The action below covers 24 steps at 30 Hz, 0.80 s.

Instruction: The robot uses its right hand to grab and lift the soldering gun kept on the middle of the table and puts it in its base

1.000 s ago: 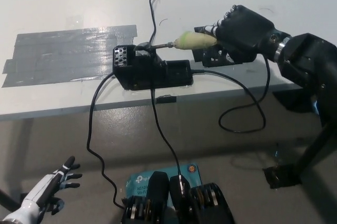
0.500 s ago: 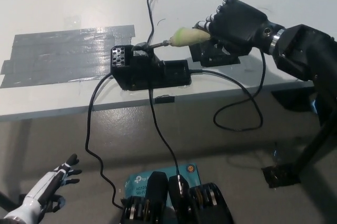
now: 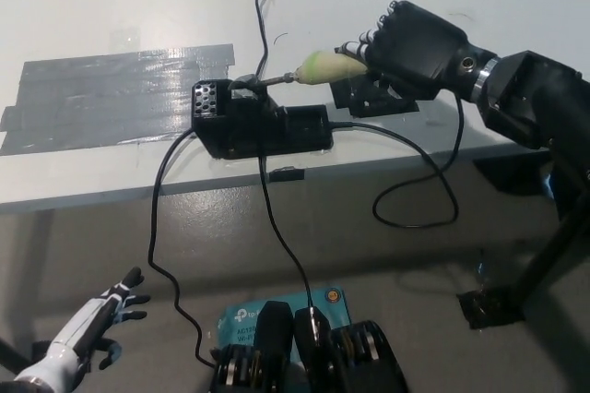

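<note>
Holding the soldering gun [image 3: 323, 66] in closed fingers, your right hand [image 3: 415, 38] has its tip touching the base [image 3: 263, 125]. A misaligned push could snag the cord [image 3: 419, 199]. The left hand [image 3: 101, 324] hangs spread, off the near edge of the table.

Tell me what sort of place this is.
Probably an electronics workbench or robotics lab. A soldering gun is gripped by the black right hand over its black base on a white table with grey tape strips, and cables trail to the floor.
</note>
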Each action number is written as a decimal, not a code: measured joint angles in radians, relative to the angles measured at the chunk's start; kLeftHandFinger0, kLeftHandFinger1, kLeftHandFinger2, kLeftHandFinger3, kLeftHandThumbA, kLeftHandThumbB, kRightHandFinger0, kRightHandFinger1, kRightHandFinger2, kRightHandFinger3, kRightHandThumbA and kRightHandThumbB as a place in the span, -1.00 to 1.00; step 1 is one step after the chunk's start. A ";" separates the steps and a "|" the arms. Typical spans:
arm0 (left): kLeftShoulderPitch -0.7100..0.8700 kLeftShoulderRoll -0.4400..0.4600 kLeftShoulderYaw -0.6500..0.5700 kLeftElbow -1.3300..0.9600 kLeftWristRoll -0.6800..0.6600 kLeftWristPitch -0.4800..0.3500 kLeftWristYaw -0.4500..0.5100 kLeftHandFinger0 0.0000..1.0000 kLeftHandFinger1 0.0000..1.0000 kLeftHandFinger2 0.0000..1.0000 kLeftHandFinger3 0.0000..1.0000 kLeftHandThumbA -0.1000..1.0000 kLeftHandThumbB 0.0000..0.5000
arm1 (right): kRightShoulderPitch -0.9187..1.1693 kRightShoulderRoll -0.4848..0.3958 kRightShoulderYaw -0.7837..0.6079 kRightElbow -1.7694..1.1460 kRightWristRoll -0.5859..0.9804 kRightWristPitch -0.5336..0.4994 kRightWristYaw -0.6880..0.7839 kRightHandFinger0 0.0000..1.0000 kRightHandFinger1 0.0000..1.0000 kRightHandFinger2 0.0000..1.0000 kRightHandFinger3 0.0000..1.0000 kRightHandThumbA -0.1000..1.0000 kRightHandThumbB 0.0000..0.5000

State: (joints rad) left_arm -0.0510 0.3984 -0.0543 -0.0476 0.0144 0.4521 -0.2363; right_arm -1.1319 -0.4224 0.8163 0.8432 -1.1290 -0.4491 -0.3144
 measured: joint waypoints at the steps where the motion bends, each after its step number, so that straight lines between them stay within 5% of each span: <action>1: 0.000 -0.001 -0.001 0.000 0.000 0.000 0.000 0.62 0.75 0.80 0.94 1.00 -0.88 | -0.004 0.005 0.002 0.011 0.001 0.000 -0.003 -1.00 -1.00 -0.23 -0.38 -0.95 -0.49; 8: -0.006 -0.003 -0.014 0.000 0.004 0.001 0.000 0.61 0.77 0.82 0.98 1.00 -0.74 | -0.053 0.045 0.011 0.084 -0.002 -0.001 -0.007 -1.00 -1.00 -0.19 -0.43 -0.93 -0.63; 9: -0.007 -0.004 -0.015 0.000 0.004 0.002 0.000 0.65 0.78 0.82 0.94 1.00 -0.75 | -0.058 0.049 0.012 0.093 -0.002 -0.001 -0.007 -1.00 -1.00 -0.20 -0.53 -0.72 -0.99; 13: -0.011 -0.004 -0.020 0.000 0.005 0.002 0.000 0.68 0.80 0.83 0.93 1.00 -0.78 | -0.067 0.062 0.012 0.114 -0.003 0.002 -0.007 -1.00 -1.00 -0.19 -0.49 -0.73 -0.92; 16: -0.014 -0.005 -0.025 0.000 0.006 0.001 0.000 0.71 0.82 0.86 0.94 1.00 -0.65 | -0.072 0.084 0.012 0.115 -0.003 0.003 -0.009 -1.00 -1.00 -0.23 -0.41 -0.73 -0.64; 21: -0.020 -0.010 -0.031 0.000 0.006 0.002 0.000 0.69 0.81 0.85 0.98 1.00 -0.73 | -0.089 0.115 0.013 0.114 -0.006 0.009 -0.011 -1.00 -1.00 -0.28 -0.53 -0.71 -0.66; 24: -0.019 -0.010 -0.031 0.000 0.006 0.001 -0.001 0.75 0.83 0.85 0.96 1.00 -0.58 | -0.092 0.113 0.015 0.114 -0.015 0.010 -0.020 -1.00 -0.97 -0.22 -0.34 -0.73 -0.66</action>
State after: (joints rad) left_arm -0.0702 0.3883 -0.0858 -0.0476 0.0204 0.4535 -0.2370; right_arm -1.2237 -0.3093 0.8315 0.9573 -1.1445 -0.4392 -0.3343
